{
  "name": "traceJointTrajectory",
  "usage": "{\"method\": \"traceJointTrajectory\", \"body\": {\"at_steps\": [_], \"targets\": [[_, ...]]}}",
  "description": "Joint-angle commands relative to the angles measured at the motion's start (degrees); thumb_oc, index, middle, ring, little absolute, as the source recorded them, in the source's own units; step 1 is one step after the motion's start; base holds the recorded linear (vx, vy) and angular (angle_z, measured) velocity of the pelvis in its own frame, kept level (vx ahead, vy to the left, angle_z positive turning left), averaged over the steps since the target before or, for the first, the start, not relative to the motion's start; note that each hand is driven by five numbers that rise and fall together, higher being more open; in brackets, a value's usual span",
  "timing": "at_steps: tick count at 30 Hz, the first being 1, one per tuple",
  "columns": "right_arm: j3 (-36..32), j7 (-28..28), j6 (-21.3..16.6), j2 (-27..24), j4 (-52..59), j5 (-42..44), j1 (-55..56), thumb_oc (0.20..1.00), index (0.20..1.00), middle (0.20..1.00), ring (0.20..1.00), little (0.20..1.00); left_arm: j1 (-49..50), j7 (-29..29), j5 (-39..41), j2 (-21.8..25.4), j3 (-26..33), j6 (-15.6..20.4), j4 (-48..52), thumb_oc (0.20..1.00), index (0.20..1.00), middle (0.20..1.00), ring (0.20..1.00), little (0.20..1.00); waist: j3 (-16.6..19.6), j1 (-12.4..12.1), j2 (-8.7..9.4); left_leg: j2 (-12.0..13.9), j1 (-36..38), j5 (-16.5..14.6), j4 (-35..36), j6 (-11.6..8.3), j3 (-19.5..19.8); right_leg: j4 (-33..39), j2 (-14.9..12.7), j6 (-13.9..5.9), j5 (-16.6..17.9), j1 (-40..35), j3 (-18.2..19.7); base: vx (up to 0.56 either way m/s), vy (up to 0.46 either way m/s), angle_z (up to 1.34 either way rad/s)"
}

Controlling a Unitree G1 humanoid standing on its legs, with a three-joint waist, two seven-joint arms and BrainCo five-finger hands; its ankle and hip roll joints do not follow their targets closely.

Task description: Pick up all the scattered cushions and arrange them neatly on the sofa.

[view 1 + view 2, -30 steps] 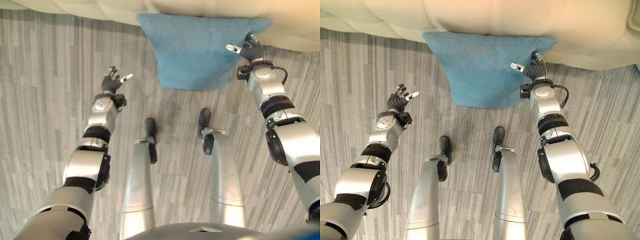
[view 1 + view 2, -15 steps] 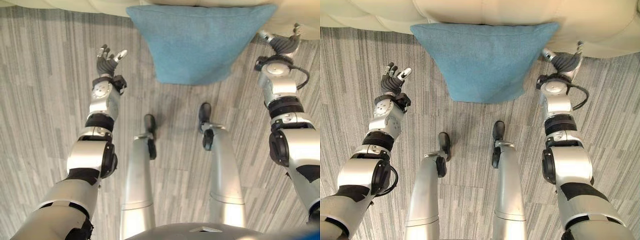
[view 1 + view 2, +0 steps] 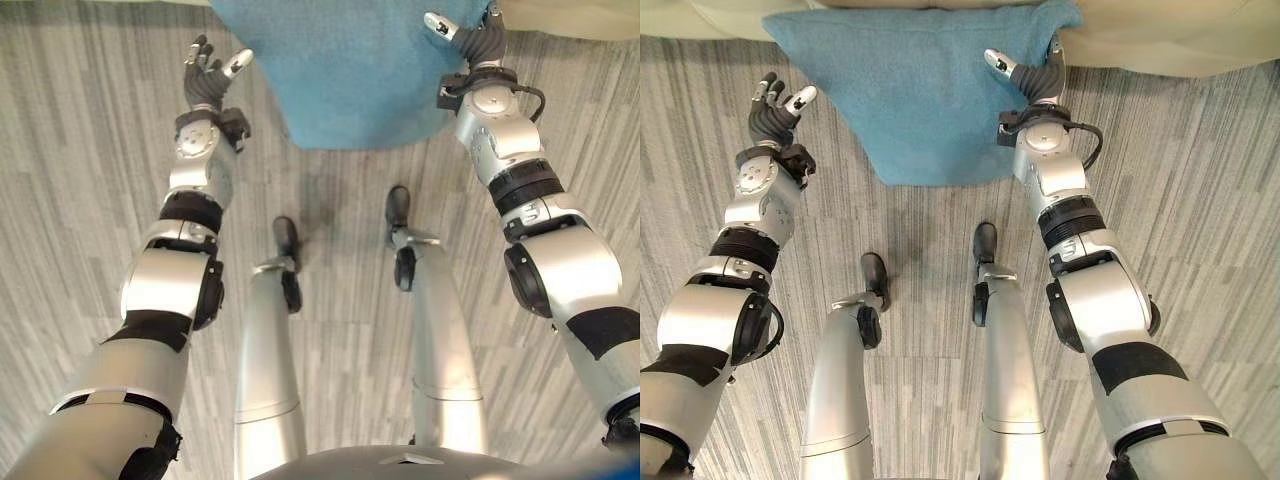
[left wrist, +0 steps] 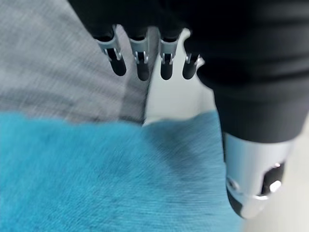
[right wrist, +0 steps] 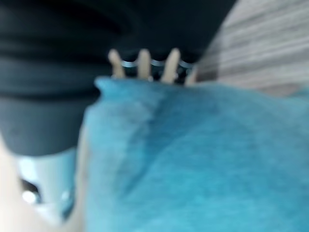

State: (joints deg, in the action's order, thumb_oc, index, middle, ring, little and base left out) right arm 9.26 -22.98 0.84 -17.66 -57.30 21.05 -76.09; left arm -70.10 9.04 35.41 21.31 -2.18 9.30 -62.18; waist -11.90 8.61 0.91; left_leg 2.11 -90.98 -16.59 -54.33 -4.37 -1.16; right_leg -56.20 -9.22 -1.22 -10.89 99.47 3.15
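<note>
**Both hands at the blue cushion against the sofa front**

Hands first: the right hand [image 3: 1032, 78] is up at the right upper corner of the blue cushion [image 3: 910, 95], its thumb stretched out over the blue cloth and its fingers going in behind the corner where it meets the sofa; whether those fingers grip the cloth I cannot tell, since the right wrist view has them half hidden past the cushion's edge; the left hand [image 3: 772, 112] hovers just beside the cushion's left edge, over the floor, fingers loosely spread and relaxed, holding nothing and not touching the cloth as far as the head views show; in the left wrist view its fingers [image 4: 140, 60] hang straight in a row above the blue cloth

By size, then: the cream sofa [image 3: 1180, 40] runs across the far side of the scene, its lower front meeting the floor; the grey striped floor [image 3: 1200, 200] spreads over everything nearer; the blue cushion leans with its top edge against the sofa's front and its lower part on the floor, tapering towards the robot, so it sits between the two hands and is not up on the seat
</note>
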Motion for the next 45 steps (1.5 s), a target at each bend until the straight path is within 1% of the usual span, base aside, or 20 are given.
{"method": "traceJointTrajectory", "body": {"at_steps": [1,9,11,12,14,15,16,17,18,19,23,26,33,36,38,39,40,41,42,45], "targets": [[2.02,4.01,-3.6,2.06,-0.88,-0.31,-5.41,1.0,1.0,1.0,1.0,1.0,-9.03,0.11,1.12,2.06,0.14,2.49,-0.99,1.0,1.0,1.0,1.0,1.0,-4.7,0.86,-0.15,-2.35,1.03,-1.22,-1.51,1.06,-1.61,-3.91,0.35,-1.03,-7.01,-9.52,-1.13,0.0,-0.001,-0.04],[8.39,9.9,-2.91,0.65,-11.02,1.49,-11.35,1.0,1.0,1.0,1.0,1.0,-20.61,2.34,5.1,0.81,-3.97,2.67,-9.83,1.0,1.0,1.0,1.0,1.0,-5.67,1.54,-1.22,-2.03,1.03,0.0,1.3,1.3,-1.69,-0.1,0.95,-1.33,-5.56,-9.52,-1.51,0.0,0.003,-0.02],[10.8,12.73,-1.99,-1.45,-12.87,2.05,-12.21,1.0,1.0,1.0,1.0,1.0,-21.49,2.13,5.03,0.33,-4.67,2.49,-10.83,1.0,1.0,1.0,1.0,1.0,-5.5,1.36,-1.48,-2.1,1.03,0.29,1.48,1.27,-1.71,0.02,1.02,-1.5,-5.31,-9.52,-1.51,0.01,-0.018,0.0],[12.59,19.26,-1.49,-2.3,-17.62,3.68,-13.59,1.0,1.0,1.0,1.0,1.0,-23.2,1.3,5.02,-2.11,-5.72,2.23,-13.55,1.0,1.0,1.0,1.0,1.0,-4.49,0.81,-1.95,-2.21,1.03,0.5,1.88,1.32,-1.57,0.14,1.01,-1.6,-5.06,-9.52,-1.51,0.02,-0.034,0.02],[13.82,21.7,-1.55,-1.93,-19.95,3.64,-13.54,1.0,1.0,1.0,1.0,1.0,-24.24,1.09,5.0,-3.64,-6.0,2.29,-14.83,1.0,1.0,1.0,1.0,1.0,-4.01,0.51,-2.13,-2.3,1.03,0.65,1.91,1.29,-1.52,0.28,1.16,-1.58,-4.92,-9.52,-1.55,0.01,-0.027,0.05],[16.0,26.52,-0.13,-0.24,-22.47,3.67,-14.93,0.871,0.871,0.871,0.871,0.871,-26.7,1.46,4.13,-4.7,-7.1,0.75,-18.93,1.0,1.0,1.0,1.0,1.0,-3.32,0.33,-2.34,-2.19,1.03,0.87,2.13,1.27,-1.72,0.81,1.26,-1.69,-4.26,-9.52,-1.65,0.0,-0.01,0.03],[16.0,26.54,-0.14,-0.25,-22.49,3.67,-14.97,0.605,0.605,0.605,0.605,0.605,-26.74,1.44,4.13,-4.69,-7.09,0.76,-18.97,1.0,1.0,1.0,1.0,1.0,-3.34,0.33,-2.35,-2.19,1.03,0.88,2.14,1.27,-1.71,0.82,1.27,-1.69,-4.25,-9.52,-1.65,0.0,0.0,0.0],[17.96,31.09,1.58,1.63,-23.89,3.34,-16.05,0.2,0.2,0.2,0.2,0.2,-30.05,1.69,3.43,-5.4,-8.64,-3.46,-25.35,0.711,0.711,0.711,0.711,0.711,-2.41,0.42,-2.55,-2.17,1.03,1.23,2.8,1.23,-1.76,1.73,1.9,-1.83,-3.61,-9.52,-1.61,0.0,0.0,0.0],[17.97,31.18,1.58,1.59,-23.97,3.34,-16.2,0.2,0.2,0.2,0.2,0.2,-30.3,1.57,3.47,-5.34,-8.65,-3.47,-25.57,0.479,0.479,0.479,0.479,0.479,-2.47,0.4,-2.57,-2.15,1.03,1.26,2.88,1.22,-1.75,1.81,1.92,-1.82,-3.56,-9.52,-1.62,0.0,0.0,0.0],[19.89,32.7,2.44,3.64,-24.01,2.54,-17.43,0.2,0.2,0.2,0.2,0.2,-31.78,1.03,1.32,-7.38,-10.11,-5.68,-26.78,0.2,0.2,0.2,0.2,0.2,-2.12,0.68,-2.77,-2.16,1.03,1.7,3.42,1.2,-1.84,2.77,2.26,-1.93,-2.98,-9.52,-1.55,0.0,0.0,0.0],[21.81,33.0,2.68,7.87,-22.65,1.21,-19.06,0.2,0.2,0.2,0.2,0.2,-33.56,2.41,-1.14,-10.12,-11.37,-7.41,-28.61,0.2,0.2,0.2,0.2,0.2,-1.64,1.6,-2.84,-1.88,1.03,2.42,5.04,1.24,-2.27,4.89,2.72,-2.0,-1.72,-9.52,-0.93,-0.02,0.022,-0.04],[22.1,30.92,2.04,8.47,-22.59,0.56,-18.88,0.2,0.2,0.2,0.2,0.2,-33.91,6.46,-7.24,-11.55,-14.2,-5.0,-27.55,0.2,0.2,0.2,0.2,0.2,-0.92,1.81,-2.99,-1.88,1.04,3.26,7.21,1.42,-2.48,7.28,2.9,-2.12,-0.49,-9.54,-0.53,-0.03,0.039,-0.06],[20.57,25.95,0.82,6.66,-21.26,-1.6,-17.04,0.2,0.2,0.2,0.2,0.2,-33.05,10.35,-7.11,-13.8,-10.92,-0.01,-19.57,0.2,0.2,0.2,0.2,0.2,-0.86,1.46,-3.52,-2.45,3.98,4.98,12.22,1.86,-2.31,12.8,2.85,-2.48,1.19,-13.58,-0.58,-0.05,0.035,-0.02],[19.34,20.44,-2.75,4.31,-10.57,-3.81,-10.73,0.2,0.2,0.2,0.2,0.2,-27.92,10.88,-12.5,-16.15,-12.46,0.3,-6.98,0.2,0.2,0.2,0.2,0.2,-1.26,0.79,-3.83,-2.7,8.16,6.85,16.32,2.1,-1.97,16.15,2.37,-3.18,2.43,-18.28,-1.18,-0.08,0.056,0.0],[14.04,18.54,-3.88,4.96,-1.65,-1.91,-2.89,0.2,0.2,0.2,0.2,0.2,-19.8,10.22,-13.4,-19.16,-10.27,-0.39,5.97,0.2,0.2,0.2,0.2,0.2,-1.65,0.52,-3.75,-3.07,12.91,7.97,19.88,2.27,-1.34,19.14,2.1,-3.63,3.26,-23.73,-2.19,-0.07,0.045,-0.02],[14.02,18.49,-3.83,4.99,-1.51,-1.92,-2.7,0.2,0.2,0.2,0.2,0.2,-19.56,10.3,-13.42,-19.2,-10.36,-0.47,6.16,0.2,0.2,0.2,0.2,0.2,-1.7,0.53,-3.71,-3.09,13.16,8.0,19.99,2.27,-1.31,19.27,2.09,-3.63,3.29,-24.0,-2.23,-0.04,0.05,-0.02],[10.26,17.28,-4.47,6.87,4.98,-1.03,3.16,0.2,0.2,0.2,0.2,0.2,-12.79,10.04,-13.0,-22.09,-8.07,-1.0,16.95,0.2,0.2,0.2,0.2,0.2,-1.94,0.41,-3.5,-3.32,16.98,8.38,22.23,2.25,-0.73,21.19,2.07,-3.77,3.98,-27.96,-2.83,-0.03,0.038,0.03],[10.25,17.21,-4.42,6.91,5.12,-1.05,3.38,0.2,0.2,0.2,0.2,0.2,-12.53,10.12,-13.02,-22.13,-8.17,-1.09,17.16,0.2,0.2,0.2,0.2,0.2,-2.0,0.41,-3.45,-3.33,17.27,8.42,22.36,2.24,-0.7,21.35,2.06,-3.77,4.02,-28.27,-2.87,-0.05,0.065,0.05],[7.8,15.23,-5.56,8.69,10.16,-1.65,8.9,0.2,0.2,0.2,0.2,0.2,-6.01,9.87,-14.17,-24.36,-6.75,-0.04,25.81,0.2,0.2,0.2,0.2,0.2,-2.48,0.4,-3.07,-3.73,21.97,9.24,25.2,1.83,-0.19,24.22,2.06,-3.83,5.01,-32.97,-3.77,-0.03,0.038,0.05],[4.39,13.29,-6.75,12.61,15.27,-0.89,13.76,0.2,0.2,0.2,0.2,0.2,-0.83,9.8,-17.91,-24.47,-6.9,1.51,31.96,0.2,0.2,0.2,0.2,0.2,-2.74,0.36,-2.72,-3.69,25.42,9.53,26.83,1.77,0.32,26.13,1.82,-3.97,6.01,-36.22,-4.22,-0.01,0.027,0.0]]}}
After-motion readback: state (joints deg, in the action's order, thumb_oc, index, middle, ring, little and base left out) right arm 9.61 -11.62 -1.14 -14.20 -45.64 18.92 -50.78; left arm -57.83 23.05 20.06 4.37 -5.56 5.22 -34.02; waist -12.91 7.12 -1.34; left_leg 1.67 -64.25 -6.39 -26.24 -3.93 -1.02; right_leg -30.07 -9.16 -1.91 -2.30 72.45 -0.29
